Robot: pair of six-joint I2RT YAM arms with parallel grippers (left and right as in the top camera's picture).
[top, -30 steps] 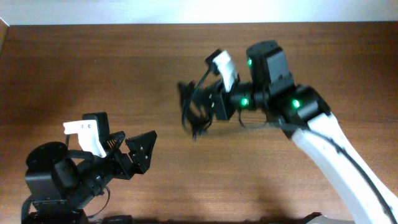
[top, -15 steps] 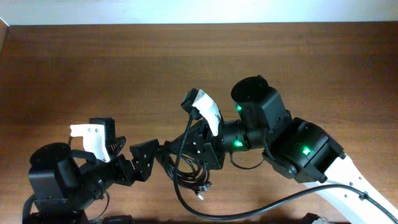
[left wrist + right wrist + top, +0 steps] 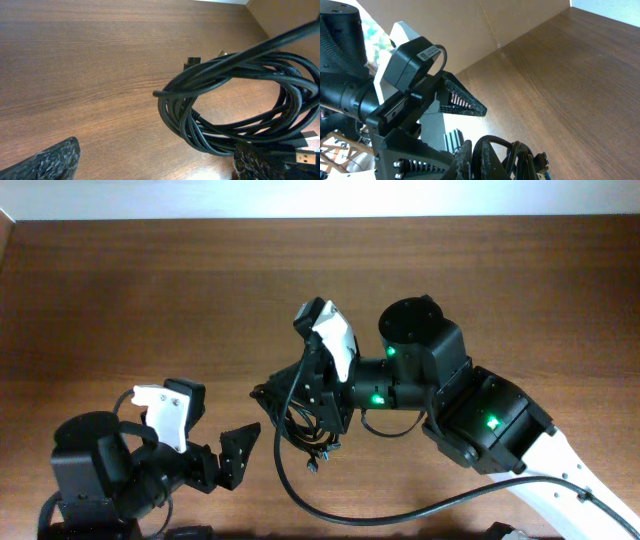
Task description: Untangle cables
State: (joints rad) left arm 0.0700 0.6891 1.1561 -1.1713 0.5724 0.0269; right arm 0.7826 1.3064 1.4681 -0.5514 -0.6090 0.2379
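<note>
The cables (image 3: pixel 303 436) are a coiled bundle of thin black cords hanging from my right gripper (image 3: pixel 292 412), which is shut on one strand. In the right wrist view that strand runs up between the two fingertips of the gripper (image 3: pixel 479 161), and the rest of the bundle (image 3: pixel 522 157) hangs beside them. My left gripper (image 3: pixel 224 442) stands open just left of the bundle. In the left wrist view the coil (image 3: pixel 235 100) fills the right half and overlaps the right fingertip (image 3: pixel 260 161). A gold-tipped plug (image 3: pixel 303 158) shows at the lower right. Nothing lies between the left gripper's (image 3: pixel 155 167) fingers.
A thick black wire (image 3: pixel 350 518) loops from the right arm over the wooden table (image 3: pixel 150 290) near the front edge. The left arm's base (image 3: pixel 90 475) sits at the front left. The left arm's finger (image 3: pixel 462 102) shows close ahead in the right wrist view.
My right arm swung the bundle from mid-table toward the front and the left gripper, then raised it slightly. The left gripper shifted a little toward the front, staying open.
</note>
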